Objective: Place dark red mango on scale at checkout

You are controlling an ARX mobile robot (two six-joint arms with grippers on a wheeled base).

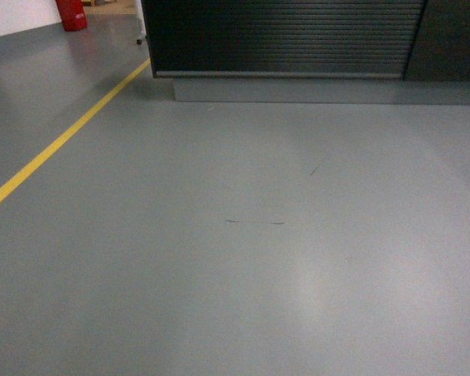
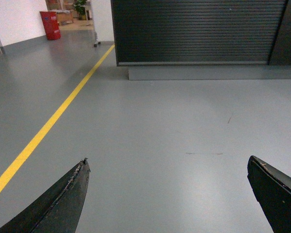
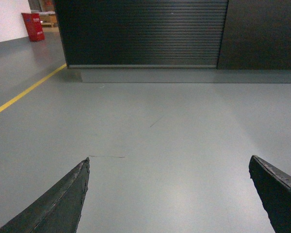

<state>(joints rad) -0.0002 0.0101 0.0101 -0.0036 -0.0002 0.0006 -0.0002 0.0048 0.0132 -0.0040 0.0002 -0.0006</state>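
A grey floor (image 1: 243, 258) fills most of what I see, smooth and glossy, with a soft patch of reflected light and a few thin dark scuff marks (image 1: 254, 222) near the middle of the head view. A yellow line (image 1: 59, 145) runs diagonally across the floor on the left, toward the far wall. Ahead stands the checkout counter (image 1: 286, 35): I see only its dark, horizontally slatted front and the grey plinth (image 1: 321, 90) beneath it; its top is cut off by the upper edge in all three views, so whatever rests on it is hidden from me. A plain dark panel (image 1: 450, 39) adjoins the slats on the right. In the far left corner is a red container (image 1: 72, 14), cropped at the top; in the left wrist view it carries a pale label, too small and blurred for me to read. No other writing or brand is legible.

The left end effector (image 2: 167, 196) is spread wide, its two dark fingers (image 2: 63, 201) at the lower corners of its wrist view, nothing between them but floor. The right end effector (image 3: 169, 196) is likewise spread wide and holds nothing. Neither arm appears in the head view.

I cannot find the dark red mango or the scale in any view.
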